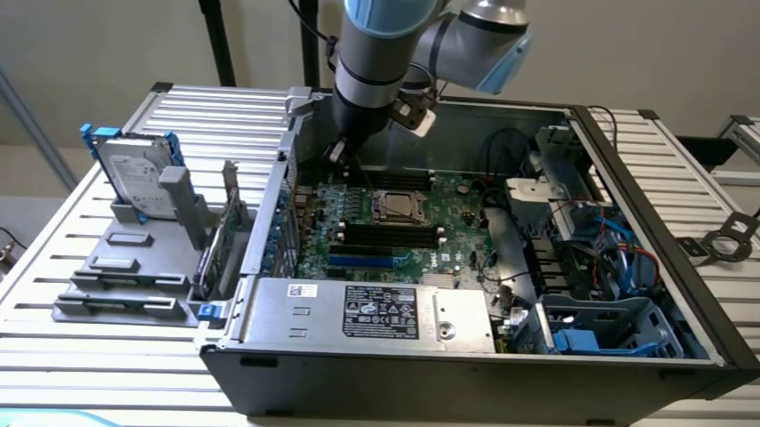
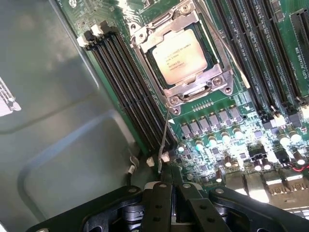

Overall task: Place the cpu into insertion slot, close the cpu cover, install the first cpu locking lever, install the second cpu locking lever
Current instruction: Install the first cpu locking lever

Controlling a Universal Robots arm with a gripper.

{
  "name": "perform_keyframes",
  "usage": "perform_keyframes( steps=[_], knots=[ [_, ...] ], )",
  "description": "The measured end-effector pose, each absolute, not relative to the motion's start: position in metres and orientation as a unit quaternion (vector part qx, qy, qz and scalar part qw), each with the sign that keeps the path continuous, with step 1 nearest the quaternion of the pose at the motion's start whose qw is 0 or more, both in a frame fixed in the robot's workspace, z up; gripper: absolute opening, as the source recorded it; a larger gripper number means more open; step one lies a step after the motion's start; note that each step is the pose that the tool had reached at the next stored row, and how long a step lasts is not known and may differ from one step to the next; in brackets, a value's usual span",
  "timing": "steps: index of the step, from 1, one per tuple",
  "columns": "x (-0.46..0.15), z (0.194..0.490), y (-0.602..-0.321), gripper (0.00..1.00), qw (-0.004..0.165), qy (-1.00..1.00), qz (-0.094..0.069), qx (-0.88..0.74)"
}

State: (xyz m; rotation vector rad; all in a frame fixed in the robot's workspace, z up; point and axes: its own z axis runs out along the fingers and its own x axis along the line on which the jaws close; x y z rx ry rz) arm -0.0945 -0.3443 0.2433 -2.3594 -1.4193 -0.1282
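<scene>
The cpu lies seated in the insertion slot, with the cpu cover down around it. The gripper, fingers together, sits at the free end of a thin wire locking lever beside the slot.

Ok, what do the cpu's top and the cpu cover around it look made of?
cpu: likely a metal lid, matte pale silver with printed markings, judging by its dull even sheen. cpu cover: probably stamped steel, brighter silvery finish with glints along its edges.
</scene>
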Motion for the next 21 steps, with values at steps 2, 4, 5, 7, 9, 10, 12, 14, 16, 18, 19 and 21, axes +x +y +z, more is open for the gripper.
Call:
perform_keyframes(
  steps=[2,4,5,7,9,10,12,14,16,18,19,21],
  knots=[
    [-0.090,0.243,-0.344,0.11,0.194,-0.505,-0.047,-0.840],
    [-0.083,0.243,-0.344,0.11,0.196,-0.505,-0.048,-0.839],
    [-0.078,0.243,-0.344,0.11,0.197,-0.505,-0.049,-0.839],
    [-0.069,0.243,-0.344,0.11,0.200,-0.505,-0.051,-0.838],
    [-0.060,0.243,-0.344,0.11,0.203,-0.505,-0.052,-0.838],
    [-0.056,0.243,-0.344,0.11,0.203,-0.505,-0.053,-0.837],
    [-0.047,0.243,-0.344,0.11,0.204,-0.504,-0.053,-0.837],
    [-0.043,0.242,-0.344,0.11,0.204,-0.504,-0.053,-0.838],
    [-0.043,0.239,-0.344,0.11,0.203,-0.503,-0.054,-0.838],
    [-0.043,0.235,-0.344,0.11,0.202,-0.503,-0.053,-0.839],
    [-0.044,0.233,-0.344,0.11,0.202,-0.502,-0.053,-0.839],
    [-0.044,0.230,-0.344,0.11,0.200,-0.502,-0.052,-0.839]
  ],
)
